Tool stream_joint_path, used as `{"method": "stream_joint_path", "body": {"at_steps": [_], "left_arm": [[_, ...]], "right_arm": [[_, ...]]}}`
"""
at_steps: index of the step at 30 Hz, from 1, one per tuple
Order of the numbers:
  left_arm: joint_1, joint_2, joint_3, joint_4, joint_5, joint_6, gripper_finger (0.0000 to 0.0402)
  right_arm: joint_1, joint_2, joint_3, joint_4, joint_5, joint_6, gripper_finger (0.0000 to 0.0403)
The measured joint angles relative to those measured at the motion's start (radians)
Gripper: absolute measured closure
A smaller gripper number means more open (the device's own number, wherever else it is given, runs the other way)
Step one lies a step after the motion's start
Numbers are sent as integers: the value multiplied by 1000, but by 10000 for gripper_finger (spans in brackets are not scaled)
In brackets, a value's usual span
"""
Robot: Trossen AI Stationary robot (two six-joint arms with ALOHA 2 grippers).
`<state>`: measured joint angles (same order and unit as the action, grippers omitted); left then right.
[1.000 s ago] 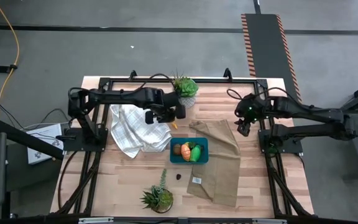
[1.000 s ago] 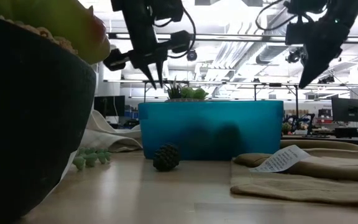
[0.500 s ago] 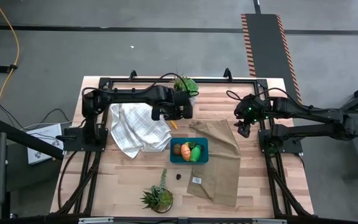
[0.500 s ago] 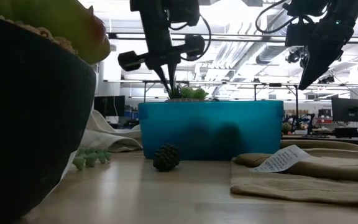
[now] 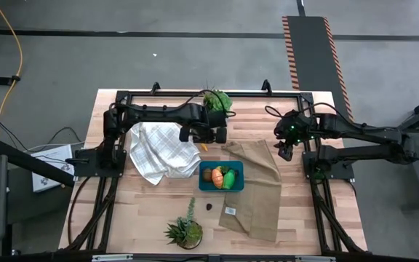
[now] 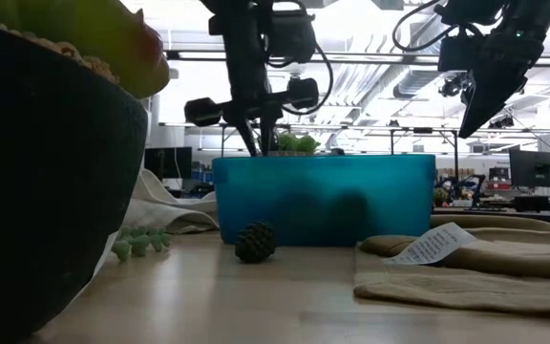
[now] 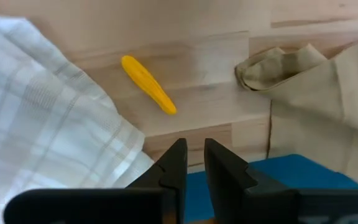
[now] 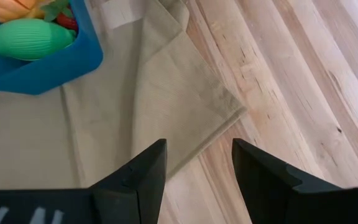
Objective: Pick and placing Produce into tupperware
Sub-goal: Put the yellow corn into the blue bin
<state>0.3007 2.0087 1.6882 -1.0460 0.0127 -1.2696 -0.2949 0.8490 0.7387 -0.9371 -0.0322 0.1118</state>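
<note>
The yellow banana (image 5: pixel 204 148) (image 7: pixel 148 93) lies on the bare wood between the white cloth and the tan cloth, just beyond the far wall of the teal tupperware (image 5: pixel 238 166) (image 6: pixel 323 196). An orange piece (image 5: pixel 217 175), a brown round piece (image 5: pixel 207 174) and a bright green piece (image 5: pixel 229 179) (image 8: pixel 27 37) lie inside the tupperware. My left gripper (image 5: pixel 208 141) (image 7: pixel 194 165) hangs above the tupperware's far edge beside the banana, fingers shut to a thin slit, touching nothing. My right gripper (image 5: pixel 284 152) (image 8: pixel 197 155) hovers open over the tan cloth's far right corner.
A white checked cloth (image 5: pixel 158 149) lies left of the banana. The tan cloth (image 5: pixel 257 185) spreads under and right of the tupperware. One spiky potted plant (image 5: pixel 217 102) stands at the far edge, another (image 5: pixel 184 231) at the near edge. A small dark cone (image 6: pixel 256 241) sits before the tupperware.
My left gripper has moved toward the table's right, from over the white cloth's edge to beside the banana, and has come down a little. The right arm and all the produce have stayed where they were.
</note>
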Motion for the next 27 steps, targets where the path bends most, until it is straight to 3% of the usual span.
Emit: {"method": "stream_joint_path", "body": {"at_steps": [10, 17, 21, 27], "left_arm": [[0, -9, -1, 21, 129, 484, 355], [1, -21, -1, -10, 162, 952, 355], [1, -28, -1, -60, 146, 1256, 355], [0, -32, -1, -139, -46, 1614, 355]], "right_arm": [[0, 0, 0, 0, 6, 5, 229], [-34, 3, 0, -5, 60, 56, 229], [-84, 3, 0, 2, 60, 223, 229], [-129, 3, 0, 52, 59, 440, 229]]}}
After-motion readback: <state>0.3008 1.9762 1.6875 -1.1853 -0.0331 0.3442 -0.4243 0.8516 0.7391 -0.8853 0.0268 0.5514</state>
